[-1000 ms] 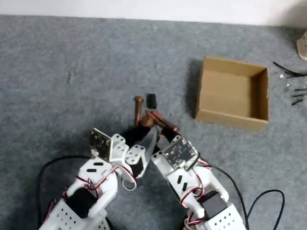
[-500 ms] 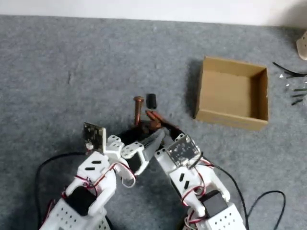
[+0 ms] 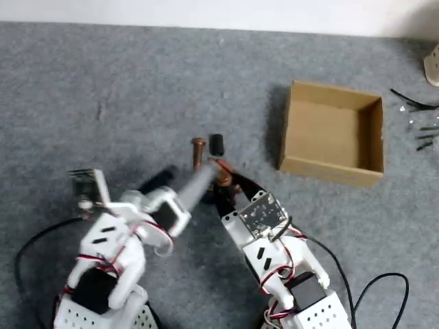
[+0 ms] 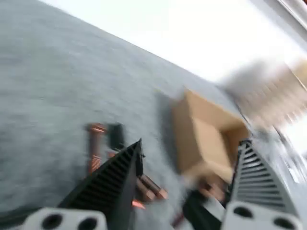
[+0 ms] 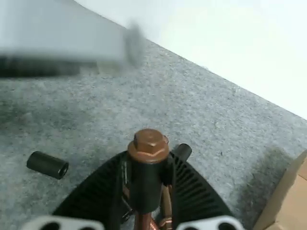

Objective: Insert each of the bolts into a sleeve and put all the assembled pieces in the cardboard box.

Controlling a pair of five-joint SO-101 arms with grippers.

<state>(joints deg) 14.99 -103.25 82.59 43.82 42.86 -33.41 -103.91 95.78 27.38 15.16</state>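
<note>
Seen from its wrist, the right end effector (image 5: 148, 163) grips a black sleeve (image 5: 145, 184) with a copper bolt (image 5: 148, 143) through it. The left end effector (image 4: 192, 146), from its own, gapes wide.

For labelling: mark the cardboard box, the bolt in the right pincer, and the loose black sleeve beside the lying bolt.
cardboard box (image 3: 329, 169), high view, front wall.
bolt (image 5: 148, 143), right wrist view, hex head.
black sleeve (image 3: 217, 144), high view, its middle.

Right pincer (image 5: 148, 165) clamps black sleeve (image 5: 145, 184) with bolt (image 5: 148, 143) inside; loose sleeve (image 5: 48, 164) on carpet (image 5: 216, 124).
</note>
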